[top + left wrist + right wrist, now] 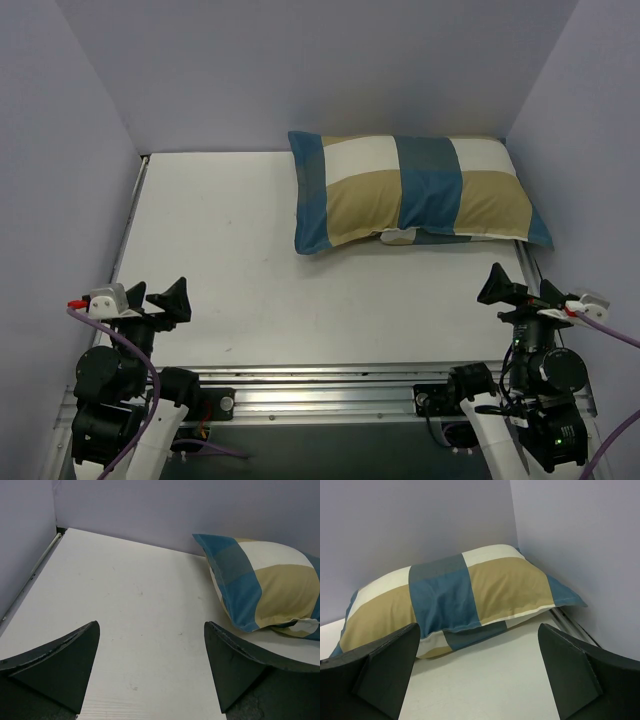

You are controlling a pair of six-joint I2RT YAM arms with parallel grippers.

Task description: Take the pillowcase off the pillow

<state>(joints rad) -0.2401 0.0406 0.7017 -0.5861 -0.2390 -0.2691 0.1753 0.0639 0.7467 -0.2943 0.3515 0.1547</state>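
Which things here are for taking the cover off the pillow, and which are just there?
For the job: the checked pillowcase, the pillow hidden inside it, the left fingers and right fingers, both open.
Just there: the white table, the purple cables, the walls.

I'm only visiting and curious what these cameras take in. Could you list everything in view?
pillowcase: one, teal-blue, tan and white checks, far right of the table, on the pillow.
pillow: one, hidden inside the case.
table: one, white, under it all.
walls: three, pale lilac, left, back and right.
left gripper: one, black, open, near left, holding nothing.
right gripper: one, black, open, near right, holding nothing.
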